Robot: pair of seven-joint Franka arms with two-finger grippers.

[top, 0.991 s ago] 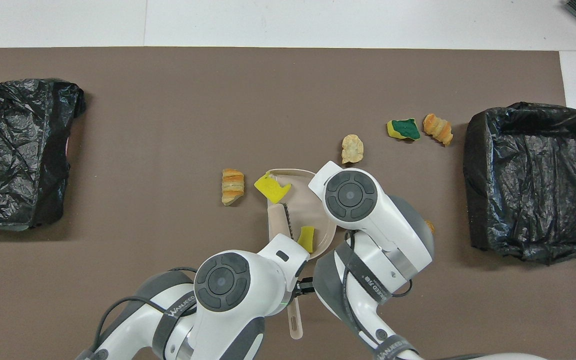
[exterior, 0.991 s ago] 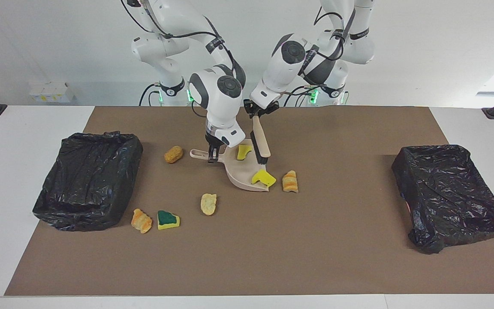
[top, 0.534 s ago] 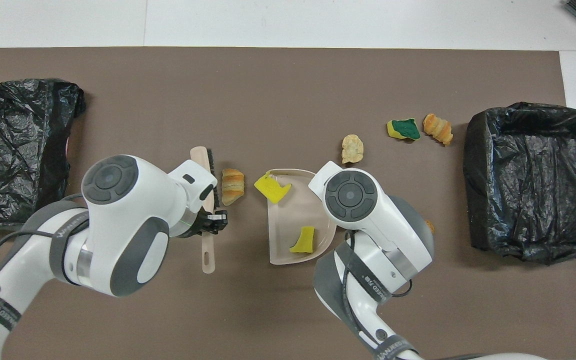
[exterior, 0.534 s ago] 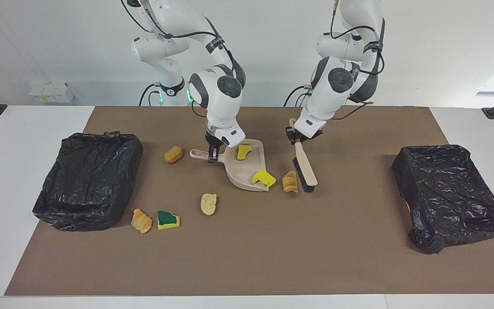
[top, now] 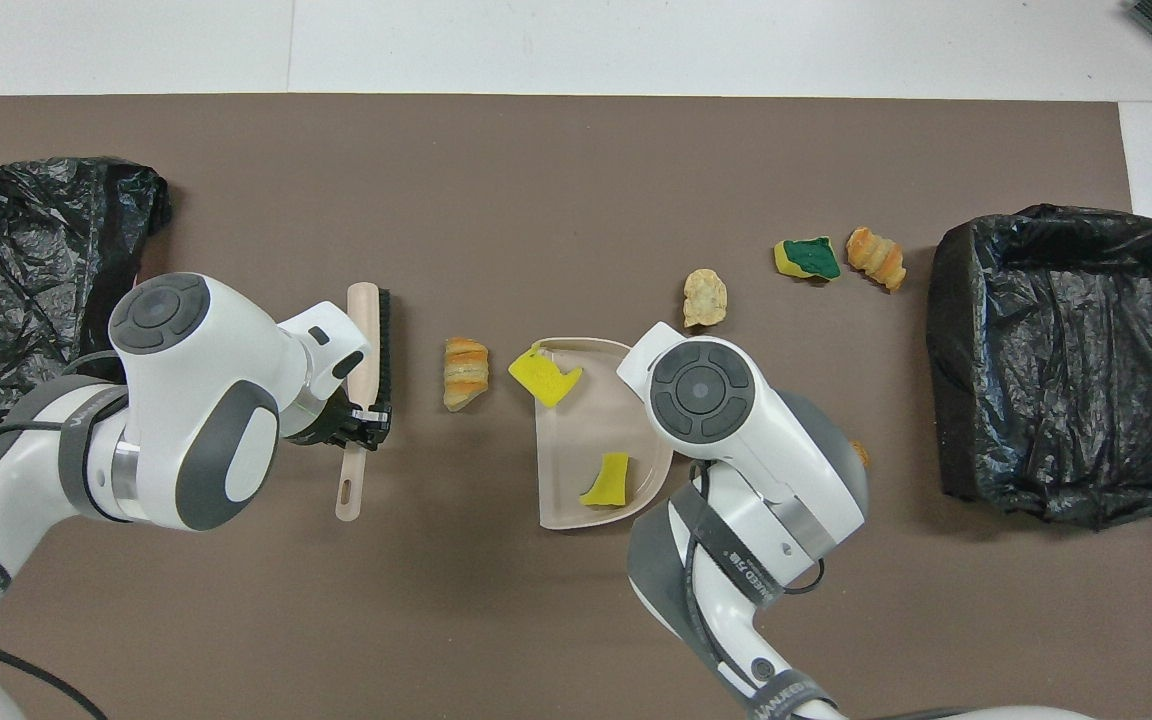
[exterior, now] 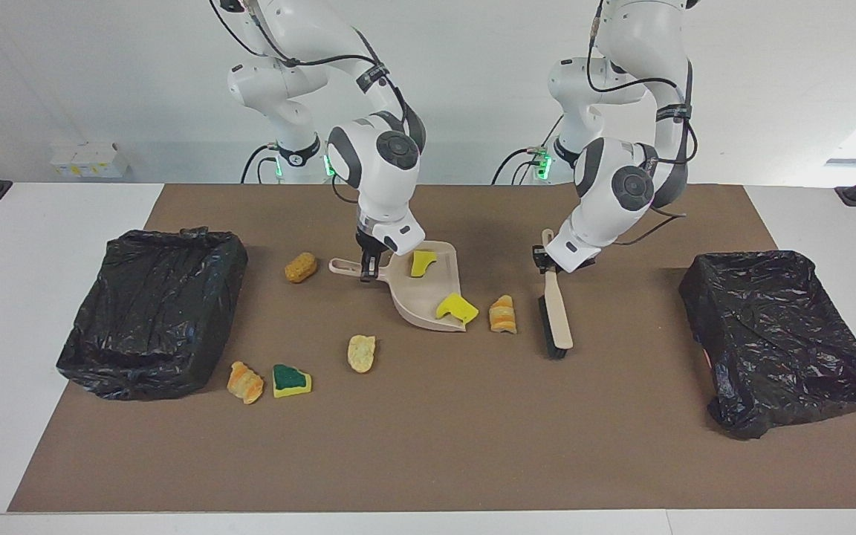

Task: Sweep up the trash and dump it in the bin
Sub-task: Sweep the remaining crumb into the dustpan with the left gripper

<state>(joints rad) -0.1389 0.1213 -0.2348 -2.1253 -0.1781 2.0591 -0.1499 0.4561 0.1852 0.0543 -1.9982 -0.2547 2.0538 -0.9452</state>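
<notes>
1. The right gripper [exterior: 368, 273] is clamped on the handle of the beige dustpan [exterior: 428, 293], which rests on the brown mat [exterior: 428, 446] near the middle of the table, its handle pointing toward the right arm's end.
2. The left gripper [exterior: 545, 261] grips the handle of the brush [exterior: 556, 319] — the brush slants down over the mat, bristle end low, beside the dustpan toward the left arm's end.
3. Two yellow sponge chunks are at the pan: one [exterior: 422, 262] lies inside near the robots, the other [exterior: 457, 307] sits across its open lip.
4. A striped bread lump [exterior: 503, 313] lies on the mat between the pan's lip and the brush, apart from both.
5. Another bread lump [exterior: 300, 267] lies just past the pan's handle toward the right arm's end.
6. Farther from the robots lie a pale lump [exterior: 361, 352], the green-topped sponge [exterior: 291, 380] and an orange lump [exterior: 245, 382] — the last two side by side, near the black-lined bin [exterior: 153, 312] at the right arm's end.
7. A second black-lined bin [exterior: 781, 334] sits at the left arm's end.
</notes>
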